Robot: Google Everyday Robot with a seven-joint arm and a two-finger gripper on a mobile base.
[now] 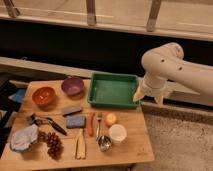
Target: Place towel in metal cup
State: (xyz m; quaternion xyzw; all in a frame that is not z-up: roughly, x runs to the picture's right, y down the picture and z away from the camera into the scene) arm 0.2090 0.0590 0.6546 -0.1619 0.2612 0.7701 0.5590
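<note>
Gripper (148,96) at right centre of frame, beside green plastic tray (113,90); jaws wide, empty. Pale grey-blue crumpled towel (24,138) lower left on wooden surface (134,146); small shiny metal cup (104,143) bottom centre. Advisable: pinch towel's raised fold, bunch compactly.

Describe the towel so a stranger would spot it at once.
Find the wooden table; the open pincer hovers by the green tray's right edge at its back. At the table's front left corner, left of the grapes, lies the towel. It is the only soft, crumpled pale grey-blue thing; the sponge nearby is flat and rectangular.
</note>
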